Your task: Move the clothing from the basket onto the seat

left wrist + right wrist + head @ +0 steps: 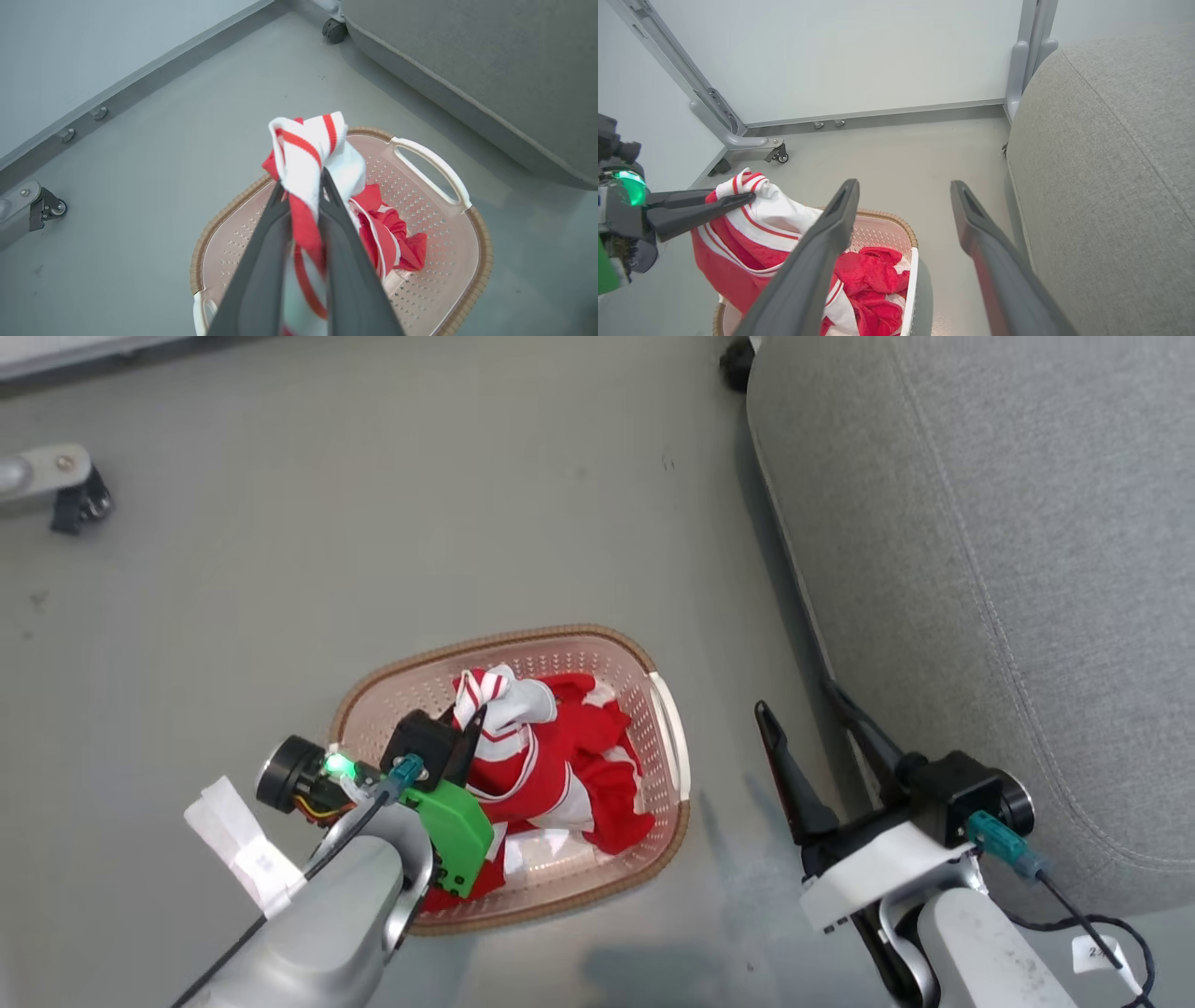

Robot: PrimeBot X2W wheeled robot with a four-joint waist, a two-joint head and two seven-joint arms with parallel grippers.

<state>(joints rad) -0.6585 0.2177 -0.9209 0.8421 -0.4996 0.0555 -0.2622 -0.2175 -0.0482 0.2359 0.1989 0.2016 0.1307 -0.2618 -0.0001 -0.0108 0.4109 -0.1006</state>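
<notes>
The grey floor (373,523) took up most of the head view, and a pale wall panel (859,56) stood at its far edge in the right wrist view. The grey seat (1027,569) lay along the right side, with its stitched seam running down the cushion and a strip of floor between it and the basket (523,637). The basket sat on the floor in front of the robot, with one white handle (432,165) on the side nearest the seat. The clothing (560,756) was in the basket, with red folds and white trim heaped across its perforated bottom. One piece was raised above the rim by its white, red-striped band, while its lower part hung down towards the rest of the heap. The left jaws were closed on that band. The two left fingers (261,261) pinched it near their tips, with red fabric running down between them. The right jaws stood wide open and held nothing. The right fingers (789,775) hung over the bare floor between the basket and the seat, the outer finger close to the cushion's edge. A small black caster (46,207) on a metal frame stood well apart, out to the left by the wall.
</notes>
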